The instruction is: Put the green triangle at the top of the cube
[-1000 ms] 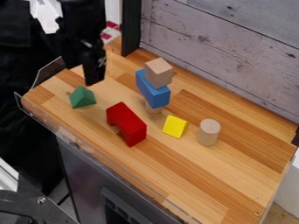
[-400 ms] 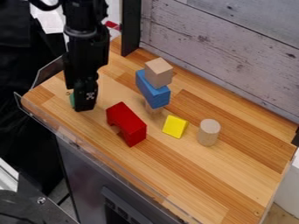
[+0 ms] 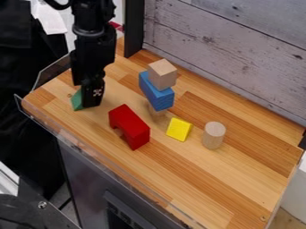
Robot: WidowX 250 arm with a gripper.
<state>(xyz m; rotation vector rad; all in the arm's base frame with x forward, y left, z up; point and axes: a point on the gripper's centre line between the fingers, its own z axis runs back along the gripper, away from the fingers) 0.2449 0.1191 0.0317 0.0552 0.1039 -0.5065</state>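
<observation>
We are seeing the green triangle [image 3: 76, 101] left of the red block [image 3: 129, 126], the claw [image 3: 91, 105] partly hiding it, and are failing to tell its opening or hold. Beyond the red block, the blue block [image 3: 155, 93] is carrying the cube [image 3: 162, 74]; rightward, yellow block [image 3: 179, 129], then cylinder [image 3: 213, 135] are standing.

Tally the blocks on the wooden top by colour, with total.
Green: 1, the triangle
Red: 1, the arch-like block
Blue: 1, the long block
Yellow: 1, the small block
Plain wood: 3, the cube on the blue one, the cylinder, and a partly hidden piece under the blue one
Total: 7
</observation>
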